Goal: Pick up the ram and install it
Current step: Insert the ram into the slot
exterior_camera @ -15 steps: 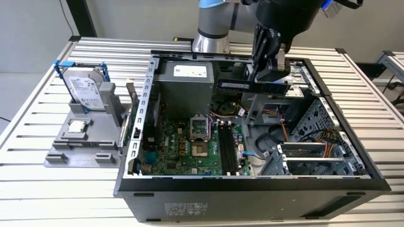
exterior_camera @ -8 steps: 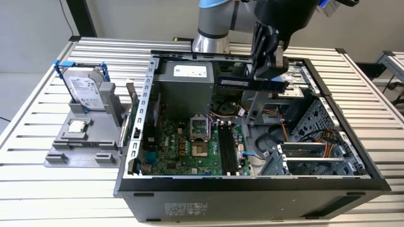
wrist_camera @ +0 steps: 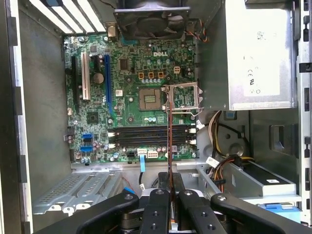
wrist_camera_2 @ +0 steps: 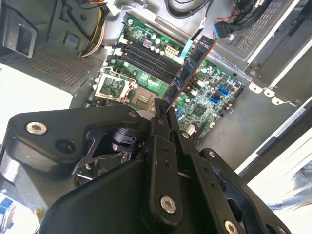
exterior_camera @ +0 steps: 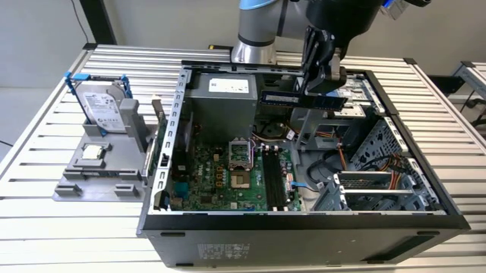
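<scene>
Ram [exterior_camera: 302, 100] clamped between the fingers of the claw [exterior_camera: 324, 90], long edge level, held high over the open computer case [exterior_camera: 304, 219] and well clear of the motherboard [exterior_camera: 220, 176]. Edge-on in the first wrist view, seemingly crosswise to the black memory slots [wrist_camera: 146, 138] below. Hard drive [exterior_camera: 102, 111] and processor chip [exterior_camera: 93, 152] on a grey holder [exterior_camera: 91, 185] on the tabletop [exterior_camera: 45, 227], at the exterior view's left.

You see the ram [wrist_camera: 170, 146] edge-on in the first wrist view, so its chips are hidden, and its gripped end vanishes inside the end effector [wrist_camera: 170, 181]. In the exterior view the top edge cuts off the arm [exterior_camera: 256, 31].
</scene>
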Available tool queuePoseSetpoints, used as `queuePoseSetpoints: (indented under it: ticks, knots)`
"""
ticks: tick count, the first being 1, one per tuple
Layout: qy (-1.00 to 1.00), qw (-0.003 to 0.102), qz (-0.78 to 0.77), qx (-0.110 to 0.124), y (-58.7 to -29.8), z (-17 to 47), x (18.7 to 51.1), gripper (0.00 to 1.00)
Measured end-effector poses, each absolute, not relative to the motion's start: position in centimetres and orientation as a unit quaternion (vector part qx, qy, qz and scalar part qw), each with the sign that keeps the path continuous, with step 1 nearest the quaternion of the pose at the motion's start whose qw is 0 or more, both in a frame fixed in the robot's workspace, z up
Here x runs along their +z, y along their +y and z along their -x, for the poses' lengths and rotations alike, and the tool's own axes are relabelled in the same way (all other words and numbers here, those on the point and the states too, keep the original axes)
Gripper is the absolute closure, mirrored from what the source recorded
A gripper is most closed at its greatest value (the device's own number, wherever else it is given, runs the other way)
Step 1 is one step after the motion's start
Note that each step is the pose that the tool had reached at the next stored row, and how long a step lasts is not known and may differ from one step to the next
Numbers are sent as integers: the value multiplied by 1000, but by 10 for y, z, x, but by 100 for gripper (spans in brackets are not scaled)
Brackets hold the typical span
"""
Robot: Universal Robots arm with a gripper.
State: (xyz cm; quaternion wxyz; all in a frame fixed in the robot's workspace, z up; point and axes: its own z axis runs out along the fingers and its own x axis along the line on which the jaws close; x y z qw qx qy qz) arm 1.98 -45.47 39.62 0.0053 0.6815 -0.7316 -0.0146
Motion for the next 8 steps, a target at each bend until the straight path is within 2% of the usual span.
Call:
queuePoseSetpoints:
  ticks: [8]
  knots:
    - [-732, 5, -682, -15, -454, -20, 396, 100]
